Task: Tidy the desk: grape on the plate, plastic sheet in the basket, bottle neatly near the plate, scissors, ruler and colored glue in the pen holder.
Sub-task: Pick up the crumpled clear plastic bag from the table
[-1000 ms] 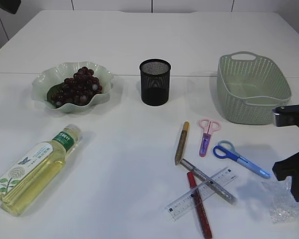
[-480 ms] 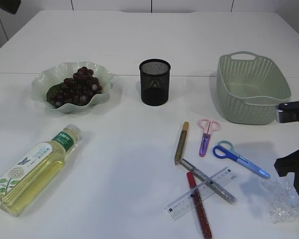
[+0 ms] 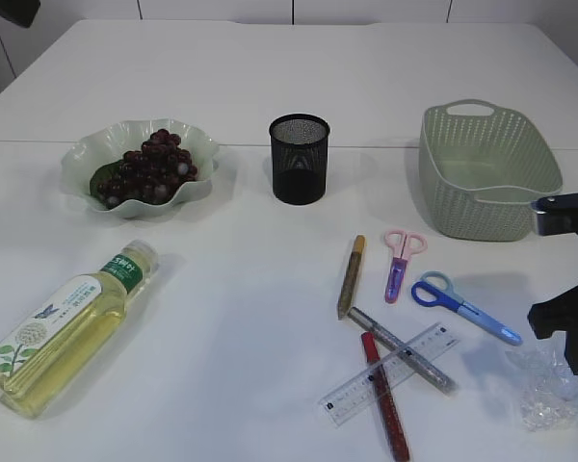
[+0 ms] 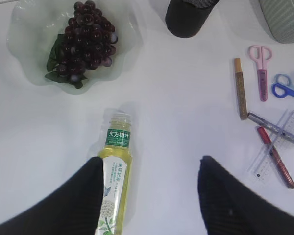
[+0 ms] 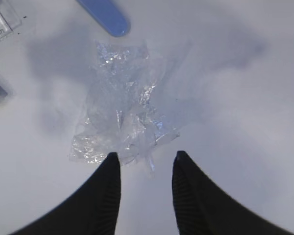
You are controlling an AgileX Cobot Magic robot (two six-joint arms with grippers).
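Note:
The crumpled clear plastic sheet (image 5: 125,115) lies on the table just ahead of my open right gripper (image 5: 146,155), which holds nothing; the sheet (image 3: 547,395) is at the front right. My left gripper (image 4: 151,161) is open above the lying bottle (image 4: 116,166) of yellow tea, whose body runs beside the left finger. Dark grapes (image 3: 151,171) rest on the green wavy plate (image 3: 82,159). Pink scissors (image 3: 399,262), blue scissors (image 3: 462,306), a clear ruler (image 3: 347,402) and gold (image 3: 351,277), silver (image 3: 411,355) and red (image 3: 389,416) glue pens lie at the front centre.
The black mesh pen holder (image 3: 300,159) stands at the middle of the table. The green woven basket (image 3: 443,183) sits at the right, just behind my right arm (image 3: 570,327). The ruler and the silver and red pens lie across one another.
My right arm has shifted slightly over the plastic sheet. Everything on the table lies where it was.

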